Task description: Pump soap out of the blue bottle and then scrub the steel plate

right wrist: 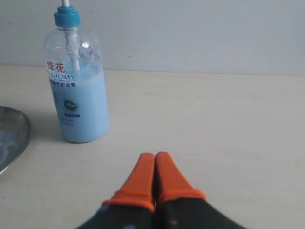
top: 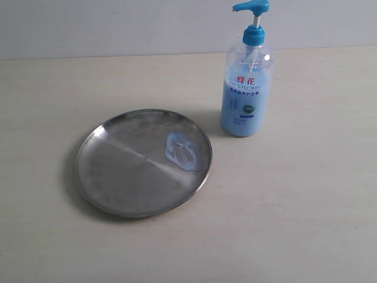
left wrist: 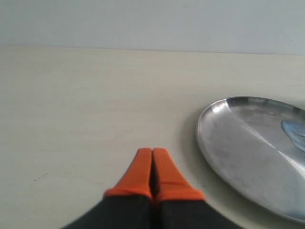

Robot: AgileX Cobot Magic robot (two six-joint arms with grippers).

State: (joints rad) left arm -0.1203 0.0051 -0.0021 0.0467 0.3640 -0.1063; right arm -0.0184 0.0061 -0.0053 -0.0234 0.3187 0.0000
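Pale table carries steel plate, soap blob at its 3 o'clock, the side nearest blue bottle upright at plate's 1 o'clock; pumping looks done. Idle: left fingers and right fingers pressed together, empty.

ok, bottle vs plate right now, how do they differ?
The blue bottle stands upright and tall; the steel plate lies flat and wide. The bottle is clear plastic holding blue liquid; the plate is dull grey metal carrying a soap blob. Both rest on the table, apart.
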